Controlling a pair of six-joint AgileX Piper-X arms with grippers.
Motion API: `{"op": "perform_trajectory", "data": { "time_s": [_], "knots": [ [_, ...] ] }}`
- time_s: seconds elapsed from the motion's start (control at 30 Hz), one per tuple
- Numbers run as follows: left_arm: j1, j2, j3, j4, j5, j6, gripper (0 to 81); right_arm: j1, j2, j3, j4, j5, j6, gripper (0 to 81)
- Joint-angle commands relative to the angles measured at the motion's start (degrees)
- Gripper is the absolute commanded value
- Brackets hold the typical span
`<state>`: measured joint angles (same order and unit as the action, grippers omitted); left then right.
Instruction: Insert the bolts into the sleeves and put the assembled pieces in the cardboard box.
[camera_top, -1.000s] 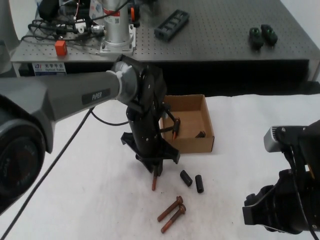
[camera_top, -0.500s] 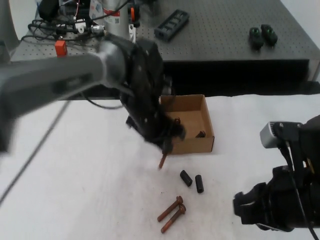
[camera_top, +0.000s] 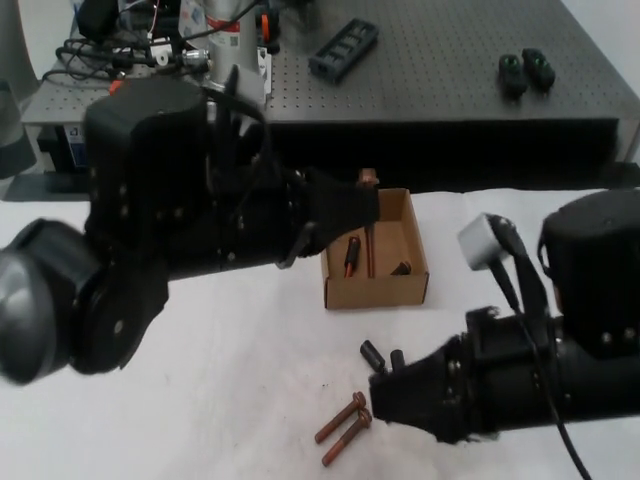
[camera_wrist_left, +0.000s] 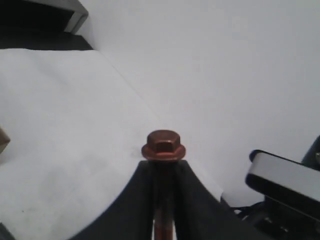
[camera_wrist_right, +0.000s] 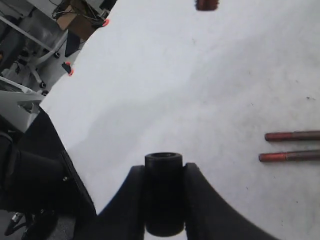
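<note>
While left gripper (camera_wrist_left: 163, 165) pinches bolt (camera_wrist_left: 163, 146), right gripper (camera_wrist_right: 164, 170) pinches sleeve (camera_wrist_right: 164, 200).

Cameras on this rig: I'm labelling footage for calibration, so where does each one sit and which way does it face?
High view: behind the robot, looking forward and down over the bench, cardboard box and loose bolts; the left arm and right arm show.
Left wrist view: on the left arm, looking along the left pincer, shut on a copper bolt.
Right wrist view: on the right arm, looking along the right pincer, shut on a sleeve.
Shared: the loose bolts appear in the high and right wrist views.
</note>
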<state>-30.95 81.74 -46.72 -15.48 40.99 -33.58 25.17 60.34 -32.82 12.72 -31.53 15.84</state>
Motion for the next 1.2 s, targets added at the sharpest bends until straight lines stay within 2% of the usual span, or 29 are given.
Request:
{"op": "perform_trajectory", "data": {
  "time_s": [0.0,0.17,0.53,0.8,1.17],
  "knots": [
    [-0.12,-3.8,3.65,-8.66,0.8,-7.34,0.6,0.34,0.14,0.07,-4.56,0.9,1.41,1.0],
    [-0.12,-3.9,3.61,-8.86,1.71,-7.95,0.6,0.34,0.14,0.07,-7.97,6.16,2.62,1.0],
    [-0.12,-3.9,3.61,-8.86,5.42,-7.95,0.6,0.34,0.3,0.07,-13.44,6.41,2.62,1.0],
    [-0.12,-3.9,3.61,-8.86,6.34,-8.41,0.6,0.23,0.42,0.07,-13.69,11.33,2.62,1.0],
    [-0.12,-3.9,3.61,-8.85,4.29,-8.41,0.6,0.23,0.28,0.07,-16.86,9.75,3.68,1.0]
  ]
}}
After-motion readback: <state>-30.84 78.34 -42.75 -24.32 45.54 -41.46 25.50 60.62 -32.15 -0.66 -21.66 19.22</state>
